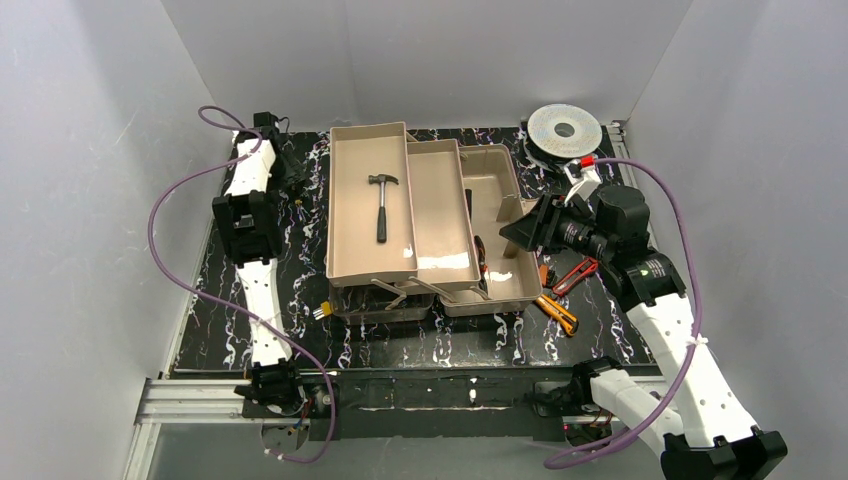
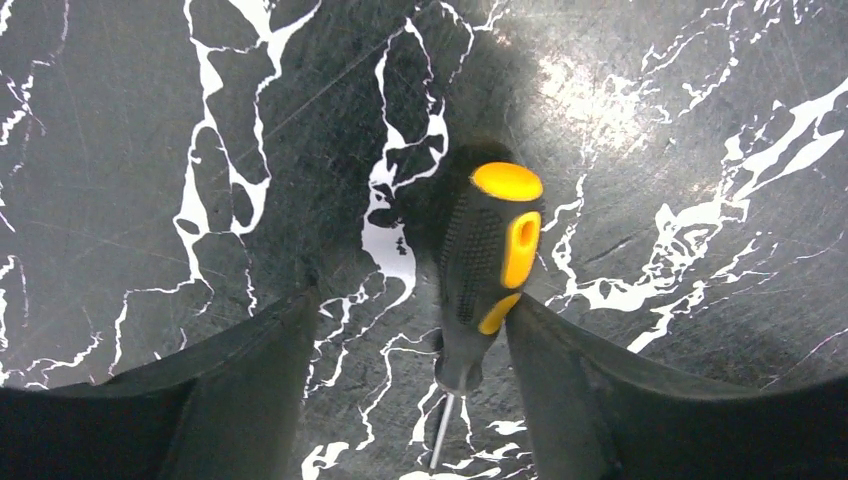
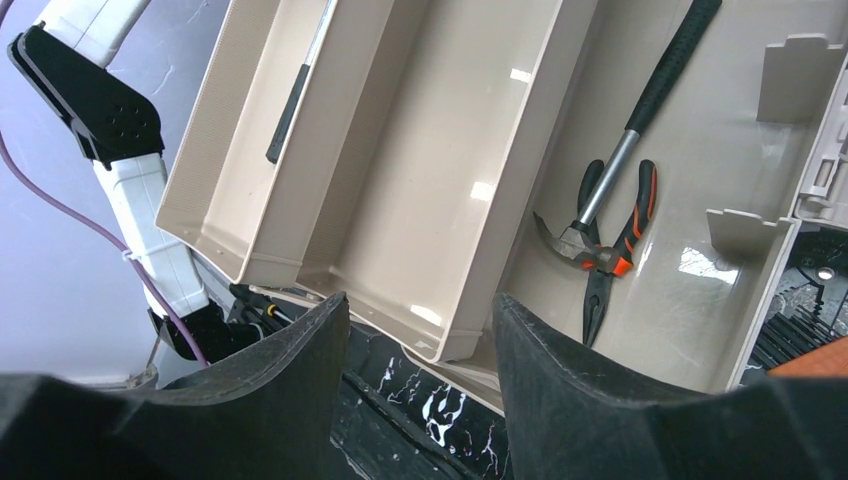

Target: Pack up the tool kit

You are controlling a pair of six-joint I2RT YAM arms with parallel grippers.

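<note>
Toolbox (image 1: 440,215) open on the table (image 1: 300,300), hammer (image 1: 382,205) and pliers (image 3: 615,250) in; left tool (image 2: 412,303) apart, straddling the screwdriver (image 2: 485,260); right tool (image 3: 418,300) apart, empty, over the box; knife (image 1: 557,313) not yet packed

1. Top view: no readable text, number or brand on the toolbox (image 1: 352,235), the hammer (image 1: 381,205) in its upper tray, or the spool (image 1: 565,130); any print there is too small to tell.
2. Left wrist view: the black-and-yellow screwdriver (image 2: 487,255) handle shows no legible marking, and the marbled tabletop (image 2: 150,150) carries only its pattern.
3. Right wrist view: the tray walls and the pliers (image 3: 615,255) show no label or sign that can be read.
</note>
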